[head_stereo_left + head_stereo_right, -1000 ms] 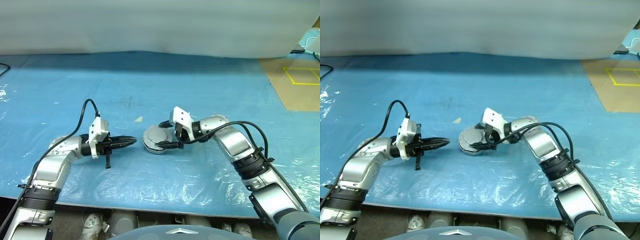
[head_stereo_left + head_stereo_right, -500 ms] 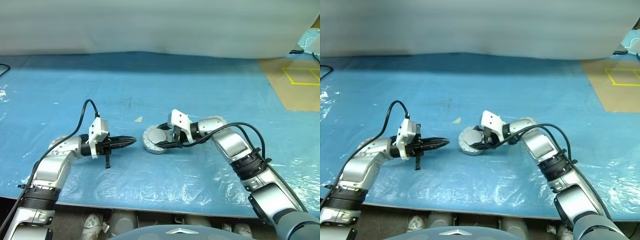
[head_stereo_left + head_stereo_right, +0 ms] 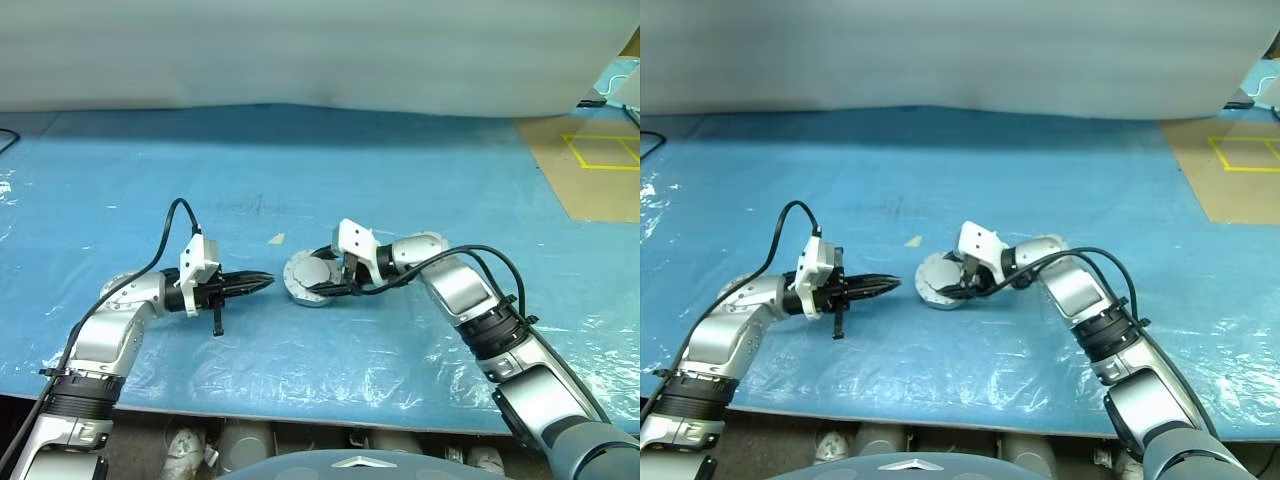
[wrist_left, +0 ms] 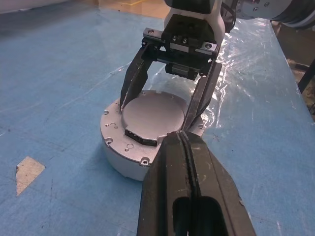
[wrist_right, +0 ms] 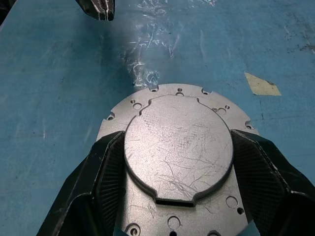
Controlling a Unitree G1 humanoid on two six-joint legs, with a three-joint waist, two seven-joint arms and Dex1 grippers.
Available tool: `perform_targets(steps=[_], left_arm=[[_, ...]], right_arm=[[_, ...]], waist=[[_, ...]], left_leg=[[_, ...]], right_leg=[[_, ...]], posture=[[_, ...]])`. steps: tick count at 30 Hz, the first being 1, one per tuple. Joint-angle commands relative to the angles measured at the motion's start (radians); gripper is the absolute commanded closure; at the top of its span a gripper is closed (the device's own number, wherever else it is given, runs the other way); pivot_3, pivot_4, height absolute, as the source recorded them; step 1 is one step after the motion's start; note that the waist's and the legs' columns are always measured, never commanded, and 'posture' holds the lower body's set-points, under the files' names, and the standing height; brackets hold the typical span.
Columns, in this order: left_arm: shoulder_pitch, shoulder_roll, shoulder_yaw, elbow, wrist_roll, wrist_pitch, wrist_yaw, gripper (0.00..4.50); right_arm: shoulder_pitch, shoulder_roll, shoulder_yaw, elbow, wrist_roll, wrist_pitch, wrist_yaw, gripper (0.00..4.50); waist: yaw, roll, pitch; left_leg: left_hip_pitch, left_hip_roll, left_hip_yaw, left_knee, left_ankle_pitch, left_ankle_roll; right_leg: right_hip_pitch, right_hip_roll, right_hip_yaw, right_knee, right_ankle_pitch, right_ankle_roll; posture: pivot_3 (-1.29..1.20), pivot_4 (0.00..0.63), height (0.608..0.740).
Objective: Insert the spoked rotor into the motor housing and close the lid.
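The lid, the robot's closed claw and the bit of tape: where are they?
lid [image 5: 178, 142]: right wrist view, middle of its raised circle.
left gripper [image 3: 266, 280]: left eye view, its shut fingertips.
tape scrap [image 4: 28, 170]: left wrist view, its centre.

place: likely workshop/lab | cues: blue plastic sheet [image 3: 300, 180], yellow floor tape [image 3: 600, 152]
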Motion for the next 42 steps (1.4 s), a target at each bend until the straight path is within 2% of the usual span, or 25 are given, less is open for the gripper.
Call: perform_targets(steps=[1, 6, 8, 12, 20, 22, 25, 36, 40, 42], left_arm=[[-0.019, -0.008, -0.004, -0.003, 0.007, -0.018, 0.007, 4.50], [-0.036, -0.028, -0.014, 0.004, 0.024, -0.028, 0.018, 4.50], [-0.044, -0.031, -0.021, 0.017, 0.037, -0.036, 0.023, 4.50], [-0.069, -0.053, -0.073, 0.088, 0.118, -0.040, 0.074, 4.50], [-0.101, -0.150, -0.071, 0.175, 0.133, -0.081, 0.139, 4.50], [-0.101, -0.152, -0.079, 0.187, 0.128, -0.075, 0.124, 4.50], [-0.106, -0.133, -0.127, 0.267, 0.229, -0.192, 0.120, 4.50], [-0.134, -0.168, -0.178, 0.301, 0.273, -0.219, 0.125, 4.50], [-0.150, -0.172, -0.179, 0.282, 0.268, -0.205, 0.117, 4.50], [-0.162, -0.167, -0.175, 0.275, 0.262, -0.192, 0.114, 4.50]], right_arm=[[0.040, -0.007, 0.044, 0.116, -0.077, 0.005, -0.039, 1.56], [0.047, 0.001, 0.015, 0.108, -0.035, 0.063, -0.034, 1.56], [0.045, 0.000, 0.001, 0.095, -0.019, 0.083, -0.027, 1.56], [0.043, 0.000, -0.022, 0.077, 0.004, 0.114, -0.024, 1.56], [0.054, 0.003, -0.029, 0.048, 0.012, 0.135, -0.040, 1.56], [0.063, 0.000, -0.028, 0.044, 0.009, 0.133, -0.041, 1.56], [0.072, -0.003, -0.028, 0.042, 0.006, 0.132, -0.041, 1.56], [0.091, -0.005, -0.033, 0.021, -0.001, 0.102, -0.062, 1.56], [0.102, -0.006, -0.033, 0.001, 0.001, 0.089, -0.064, 0.16], [0.100, 0.008, -0.059, -0.023, 0.047, 0.146, -0.060, 0.04]], waist=[[0.000, 0.000, -0.001], [0.001, 0.000, -0.002], [0.002, 0.000, -0.002], [0.003, 0.000, -0.002], [0.003, 0.000, -0.002], [0.003, 0.000, -0.002], [0.004, 0.000, -0.002], [0.008, 0.002, -0.007], [0.010, 0.003, -0.007], [0.011, 0.003, -0.007]], left_leg=[[0.001, 0.000, 0.000, 0.000, 0.000, 0.000], [0.014, 0.000, 0.000, -0.001, -0.001, 0.002], [0.018, 0.000, 0.000, -0.002, -0.003, 0.004], [0.018, 0.000, 0.000, -0.002, -0.003, 0.004], [0.014, -0.001, 0.001, -0.005, -0.001, 0.001], [0.014, -0.001, 0.001, -0.006, -0.001, 0.001], [0.014, -0.001, 0.001, -0.007, -0.001, 0.001], [0.017, -0.002, 0.001, -0.015, -0.001, 0.001], [0.017, -0.002, 0.001, -0.016, -0.001, 0.001], [0.017, -0.002, 0.001, -0.016, -0.001, 0.001]], right_leg=[[0.001, 0.000, 0.000, 0.000, 0.000, 0.000], [0.012, 0.000, 0.001, 0.000, 0.000, 0.000], [0.015, -0.001, 0.002, -0.001, -0.004, 0.006], [0.015, -0.003, 0.004, -0.001, -0.002, 0.004], [0.012, -0.001, 0.004, -0.003, -0.001, 0.001], [0.012, -0.002, 0.004, -0.004, -0.001, 0.002], [0.012, -0.002, 0.004, -0.006, -0.001, 0.002], [0.015, -0.003, 0.004, -0.014, -0.001, 0.002], [0.016, -0.004, 0.004, -0.015, -0.001, 0.002], [0.016, -0.004, 0.004, -0.015, -0.001, 0.002]], posture=[[0.00, 0.150, 0.740], [0.00, 0.150, 0.740], [0.00, 0.150, 0.740], [0.00, 0.150, 0.740], [0.00, 0.150, 0.740], [0.00, 0.150, 0.740], [0.00, 0.150, 0.740], [0.00, 0.150, 0.740], [0.00, 0.150, 0.740], [0.00, 0.150, 0.740]])
